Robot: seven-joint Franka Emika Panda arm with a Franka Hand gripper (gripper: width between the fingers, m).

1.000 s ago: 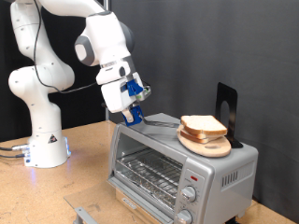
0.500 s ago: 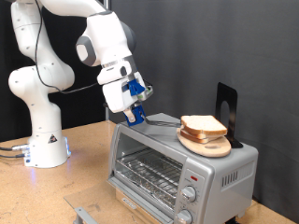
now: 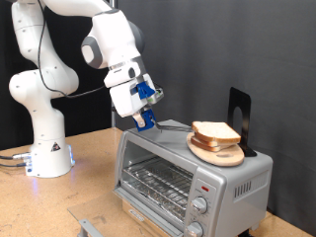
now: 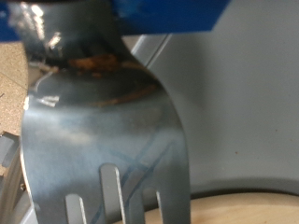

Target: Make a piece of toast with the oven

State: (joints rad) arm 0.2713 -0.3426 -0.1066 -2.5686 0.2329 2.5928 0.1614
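Two slices of toast [image 3: 213,131] lie stacked on a round wooden plate [image 3: 219,154] on top of the silver oven [image 3: 237,183]. The wire rack [image 3: 158,183] shows through the oven's open front. My gripper [image 3: 145,120] hangs over the top of the oven at the exterior view's left end, apart from the plate. It is shut on a metal fork [image 3: 170,126] whose tines point toward the plate. In the wrist view the fork [image 4: 103,121] fills the picture under the blue fingers, and a curved tan edge of the plate [image 4: 243,210] shows beyond its tines.
A black upright stand [image 3: 240,114] is behind the plate on the oven. The oven's two knobs [image 3: 201,206] face the front. The arm's white base [image 3: 44,148] stands on the wooden table [image 3: 89,188] at the exterior view's left. A grey metal piece [image 3: 89,227] lies at the bottom edge.
My gripper with the fork has shifted slightly up and to the exterior view's right, toward the plate. The top slice of toast has shifted slightly right; the plate and oven have not moved.
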